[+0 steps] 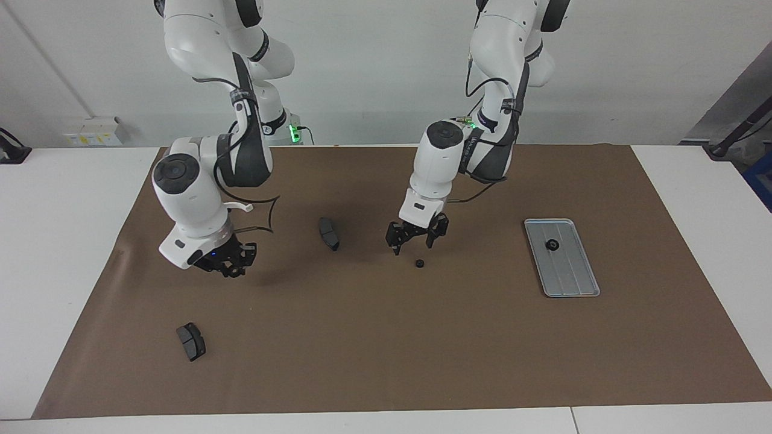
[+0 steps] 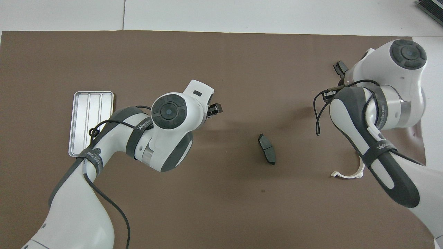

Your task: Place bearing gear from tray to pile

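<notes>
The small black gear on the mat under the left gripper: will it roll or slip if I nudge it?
The bearing gear looks round and lies flat, so a nudge would likely slide it. Tipped on edge, it could roll. It is small against the open left gripper, so a grasp may slip.

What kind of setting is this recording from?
Probably a robotics lab bench: a brown paper mat covers a white table, with a ridged silver metal tray and dark grey curved brake pads laid out.
</notes>
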Robot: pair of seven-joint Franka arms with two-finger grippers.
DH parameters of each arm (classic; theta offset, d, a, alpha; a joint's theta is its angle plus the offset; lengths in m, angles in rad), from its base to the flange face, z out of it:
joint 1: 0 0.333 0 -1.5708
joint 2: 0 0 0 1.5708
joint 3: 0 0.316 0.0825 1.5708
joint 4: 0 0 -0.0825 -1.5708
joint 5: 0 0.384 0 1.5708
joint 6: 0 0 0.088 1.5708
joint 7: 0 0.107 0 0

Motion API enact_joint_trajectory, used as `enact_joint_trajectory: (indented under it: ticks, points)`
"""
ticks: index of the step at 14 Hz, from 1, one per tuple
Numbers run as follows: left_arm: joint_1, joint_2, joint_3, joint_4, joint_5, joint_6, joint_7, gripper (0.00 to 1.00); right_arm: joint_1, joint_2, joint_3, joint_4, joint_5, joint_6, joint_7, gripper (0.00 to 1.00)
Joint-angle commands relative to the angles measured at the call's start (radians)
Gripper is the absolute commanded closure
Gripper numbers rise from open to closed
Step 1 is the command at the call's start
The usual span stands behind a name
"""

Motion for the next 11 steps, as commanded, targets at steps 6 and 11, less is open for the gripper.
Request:
enact_joint_trajectory:
  ticks: [6, 11]
  points:
    - [0.425, -0.072, -0.006, -0.055, 0.008, -0.188, 0.579, 0.0, -0.053, 0.011, 0.016, -0.124, 0.033, 0.147, -0.059, 0.19]
    - [0.558, -0.115, -0.005, -0.164, 0.008, -0.168, 0.833, 0.0, -0.013, -0.003, 0.029, -0.092, 0.033, 0.156, -0.026, 0.0]
